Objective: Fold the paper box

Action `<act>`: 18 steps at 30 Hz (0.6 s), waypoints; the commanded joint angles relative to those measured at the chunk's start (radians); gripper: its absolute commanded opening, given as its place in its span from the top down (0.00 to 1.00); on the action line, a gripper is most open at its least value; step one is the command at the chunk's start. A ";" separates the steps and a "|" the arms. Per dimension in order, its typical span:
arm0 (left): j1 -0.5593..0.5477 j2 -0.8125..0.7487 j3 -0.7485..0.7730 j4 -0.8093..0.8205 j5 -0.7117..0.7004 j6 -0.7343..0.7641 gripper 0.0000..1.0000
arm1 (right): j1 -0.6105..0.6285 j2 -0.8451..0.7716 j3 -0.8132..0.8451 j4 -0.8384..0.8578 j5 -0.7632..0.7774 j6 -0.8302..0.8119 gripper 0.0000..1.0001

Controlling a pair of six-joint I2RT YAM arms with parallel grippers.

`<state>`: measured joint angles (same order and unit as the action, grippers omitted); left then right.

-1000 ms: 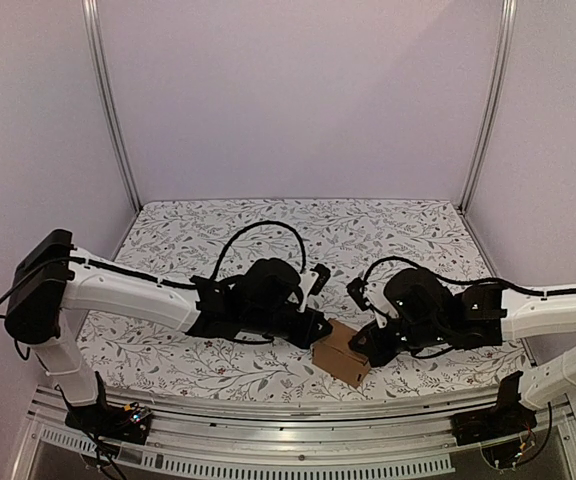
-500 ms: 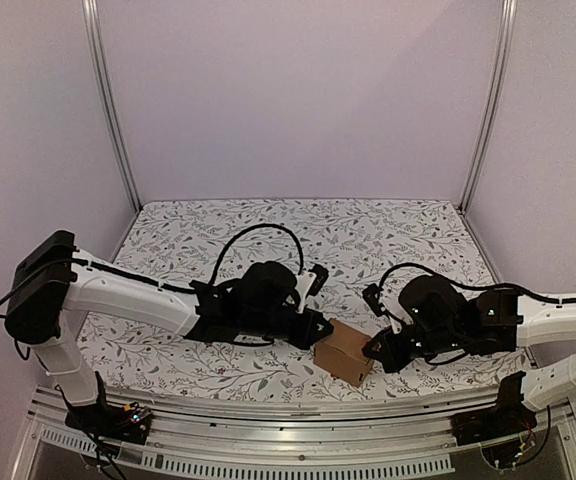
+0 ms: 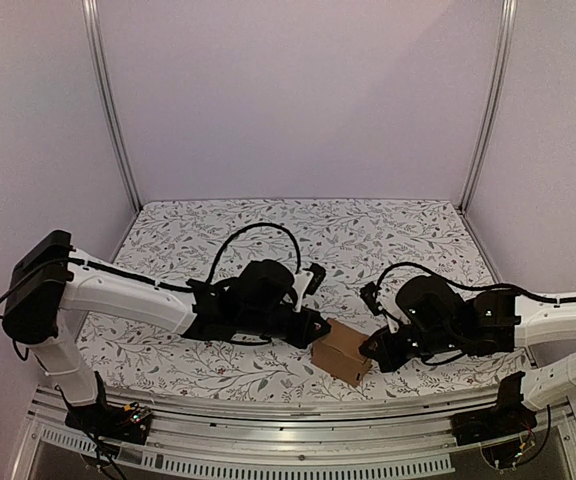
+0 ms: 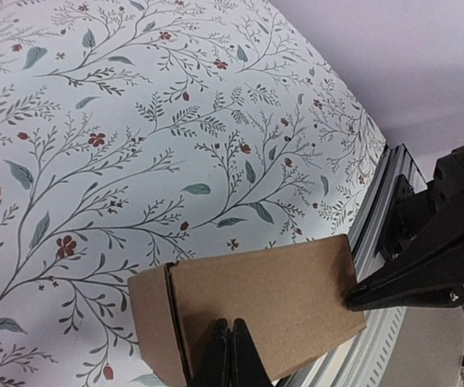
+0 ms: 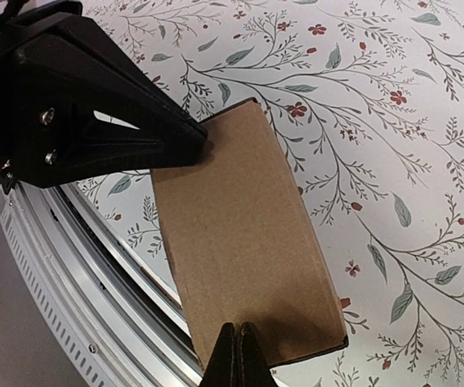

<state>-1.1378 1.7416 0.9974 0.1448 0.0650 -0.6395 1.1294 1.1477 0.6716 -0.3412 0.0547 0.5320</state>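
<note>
Here, seen from above, the paper box (image 3: 340,352) is sitting at the near edge of the flowered desk (image 3: 268,225), just short of the metal rail (image 3: 288,412), and is already looking closed into a block. Two pincers are bracketing it. The left pincer (image 3: 313,326) is touching its left side and the right pincer (image 3: 369,348) its right end, about equally near, each with fingers together and clamping nothing.

From the left wrist, the left pincer's (image 4: 230,353) joined fingers are resting on the near long edge of the paper box (image 4: 256,294), which is lying crosswise ahead, while the right pincer (image 4: 359,298) is pressing its tip against the short end on the right.

From the right wrist, the long axis of the paper box (image 5: 236,234) is running straight away from the closed right pincer (image 5: 236,353), which is meeting the near short end. The left pincer (image 5: 192,141) is nudging a long side by the far corner. Nothing is standing between tips and cardboard, though the metal rail (image 5: 95,266) alongside is likely limiting any push toward the near side.
</note>
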 commanded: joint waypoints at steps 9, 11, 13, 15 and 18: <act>0.013 -0.126 0.084 -0.197 -0.052 0.102 0.97 | 0.080 -0.040 0.057 -0.020 -0.034 -0.118 1.00; 0.025 -0.099 0.115 -0.200 -0.035 0.116 1.00 | 0.117 -0.029 0.044 0.002 -0.024 -0.132 1.00; 0.037 -0.065 0.142 -0.197 -0.024 0.127 1.00 | 0.154 -0.006 0.030 0.014 0.010 -0.139 1.00; 0.051 -0.032 0.162 -0.189 -0.008 0.130 1.00 | 0.187 0.019 0.022 0.022 0.053 -0.141 1.00; 0.073 0.018 0.184 -0.167 0.025 0.131 1.00 | 0.211 0.070 0.011 0.031 0.110 -0.136 1.00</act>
<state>-1.1069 1.6802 1.1576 -0.0113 0.0486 -0.5385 1.3106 1.1614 0.7094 -0.3313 0.0742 0.4122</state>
